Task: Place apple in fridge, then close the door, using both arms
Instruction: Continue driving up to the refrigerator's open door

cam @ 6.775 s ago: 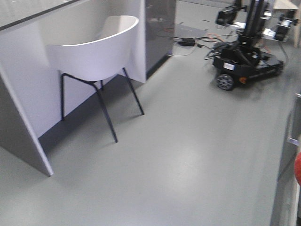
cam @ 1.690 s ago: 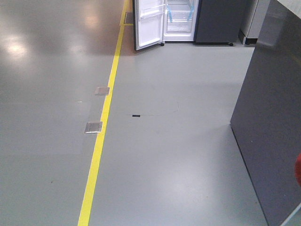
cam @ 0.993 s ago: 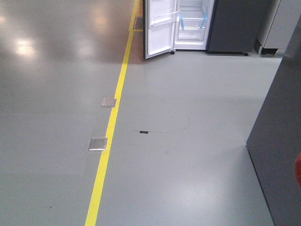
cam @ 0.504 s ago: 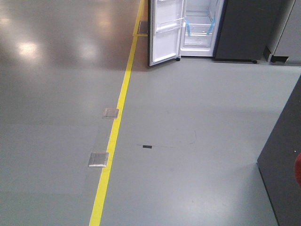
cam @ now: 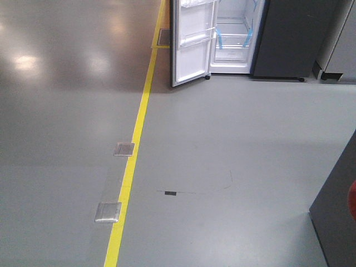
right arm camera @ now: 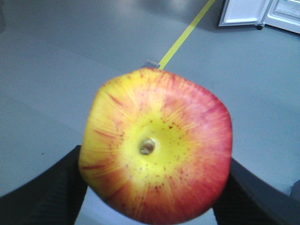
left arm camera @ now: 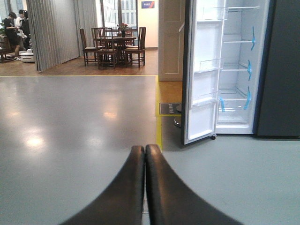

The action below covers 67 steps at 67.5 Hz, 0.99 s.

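Your right pincer [right arm camera: 151, 190] clamps the apple [right arm camera: 157, 150] between matte black fingers. The fruit is round and glossy, red-streaked, with a yellow centre around a brown stem dimple. Your left pincer [left arm camera: 145, 152] has its curved black fingers pressed together on nothing. Ahead of it and to its right stands the fridge [left arm camera: 236, 70], smooth white inside with glass shelves, its door [left arm camera: 202, 93] swung wide. Bare, glossy grey floor [cam: 222, 139] lies between, with a yellow line [cam: 133, 161] running straight ahead.

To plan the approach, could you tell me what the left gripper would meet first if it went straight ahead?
The way looks free: the left gripper, shut, points over bare floor just left of the open door, toward a distant beige pillar. Depth is unclear.
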Tool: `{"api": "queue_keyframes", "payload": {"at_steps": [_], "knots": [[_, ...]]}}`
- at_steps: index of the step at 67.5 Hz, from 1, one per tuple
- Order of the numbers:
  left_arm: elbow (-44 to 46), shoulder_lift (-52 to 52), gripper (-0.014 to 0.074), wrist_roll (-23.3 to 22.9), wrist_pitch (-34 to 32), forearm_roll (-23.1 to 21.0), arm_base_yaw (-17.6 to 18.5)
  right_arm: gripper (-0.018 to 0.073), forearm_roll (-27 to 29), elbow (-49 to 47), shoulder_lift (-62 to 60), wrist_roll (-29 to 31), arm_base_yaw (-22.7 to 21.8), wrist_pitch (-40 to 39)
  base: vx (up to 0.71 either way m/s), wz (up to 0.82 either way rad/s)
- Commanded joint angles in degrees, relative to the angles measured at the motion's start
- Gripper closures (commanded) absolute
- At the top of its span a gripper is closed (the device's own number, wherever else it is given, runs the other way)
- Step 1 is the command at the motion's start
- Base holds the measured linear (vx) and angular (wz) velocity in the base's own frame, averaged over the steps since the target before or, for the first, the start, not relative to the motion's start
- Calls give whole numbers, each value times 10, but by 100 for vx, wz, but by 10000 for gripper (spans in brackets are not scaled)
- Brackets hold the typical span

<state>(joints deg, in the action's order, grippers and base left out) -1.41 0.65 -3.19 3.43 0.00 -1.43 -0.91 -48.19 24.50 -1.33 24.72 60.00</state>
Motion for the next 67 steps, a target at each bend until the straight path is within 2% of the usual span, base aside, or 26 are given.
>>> {"api": "queue_keyframes", "payload": {"at_steps": [1,67], "knots": [[-16,9,603,-5,-43,-4,0,199,-1,-15,6,5,-1,-46,31,-7],[-16,9,603,-5,-43,-4,0,199,-1,-15,6,5,-1,-46,29,-4]]}}
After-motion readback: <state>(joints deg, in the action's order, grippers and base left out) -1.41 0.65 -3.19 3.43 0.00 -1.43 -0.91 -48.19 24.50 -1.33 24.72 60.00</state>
